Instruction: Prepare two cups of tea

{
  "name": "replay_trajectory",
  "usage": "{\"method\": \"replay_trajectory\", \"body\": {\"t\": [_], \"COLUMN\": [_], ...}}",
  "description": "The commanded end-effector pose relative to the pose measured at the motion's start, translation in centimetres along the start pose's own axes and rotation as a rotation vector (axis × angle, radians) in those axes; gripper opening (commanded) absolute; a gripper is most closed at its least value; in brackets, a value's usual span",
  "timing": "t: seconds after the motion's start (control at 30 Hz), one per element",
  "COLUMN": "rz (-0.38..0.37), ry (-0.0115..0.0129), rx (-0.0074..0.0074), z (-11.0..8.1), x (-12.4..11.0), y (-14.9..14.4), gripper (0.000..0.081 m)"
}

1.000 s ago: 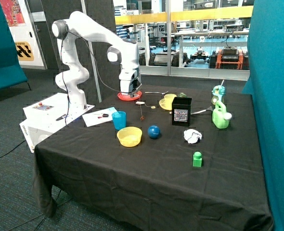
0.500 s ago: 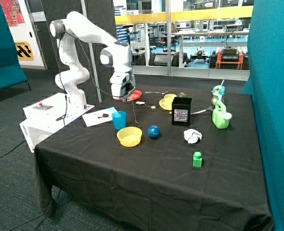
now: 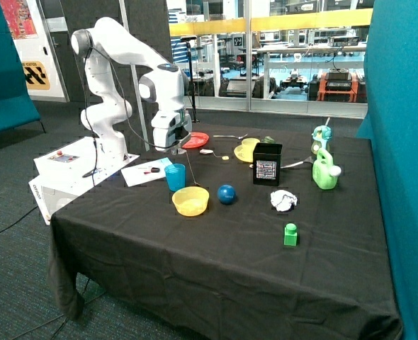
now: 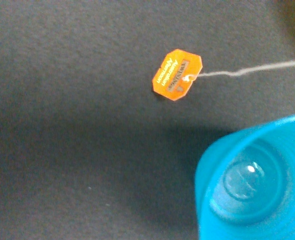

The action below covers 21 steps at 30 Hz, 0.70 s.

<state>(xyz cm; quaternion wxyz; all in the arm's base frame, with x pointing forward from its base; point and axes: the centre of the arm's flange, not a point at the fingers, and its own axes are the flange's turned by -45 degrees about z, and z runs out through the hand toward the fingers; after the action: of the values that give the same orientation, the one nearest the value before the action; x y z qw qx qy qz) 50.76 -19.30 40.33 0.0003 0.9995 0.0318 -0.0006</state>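
Observation:
The blue tumbler (image 3: 175,176) stands upright near the table edge by the robot base. In the wrist view it is empty (image 4: 257,185). My gripper (image 3: 172,144) hangs just above and behind the tumbler and is shut on a tea bag, which is hidden between the fingers. Its thin string runs to an orange tag (image 4: 176,74) that dangles over the black cloth beside the tumbler. The yellow cup on its saucer (image 3: 249,149) stands further back, next to the black box (image 3: 266,163). A second white tea bag (image 3: 207,151) lies on the cloth by the red plate (image 3: 195,139).
A yellow bowl (image 3: 190,200) and a blue ball (image 3: 226,193) sit just in front of the tumbler. A crumpled paper ball (image 3: 283,200), a green block (image 3: 290,234) and a green watering can (image 3: 325,170) lie further along. A paper sheet (image 3: 147,171) lies at the table edge.
My gripper has moved from over the red plate toward the blue tumbler, carrying the tea bag with its string and tag dangling below.

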Motion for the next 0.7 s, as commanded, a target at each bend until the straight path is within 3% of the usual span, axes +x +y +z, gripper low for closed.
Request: {"method": "replay_trajectory", "body": {"t": [0.0, 0.67], "rz": [0.009, 0.035], "ry": [0.0012, 0.0012], "rx": [0.0006, 0.0006], "z": [0.5, 3.4], "x": [-0.7, -2.5], "y": [1.3, 3.1], "gripper": [0.0, 0.0]}}
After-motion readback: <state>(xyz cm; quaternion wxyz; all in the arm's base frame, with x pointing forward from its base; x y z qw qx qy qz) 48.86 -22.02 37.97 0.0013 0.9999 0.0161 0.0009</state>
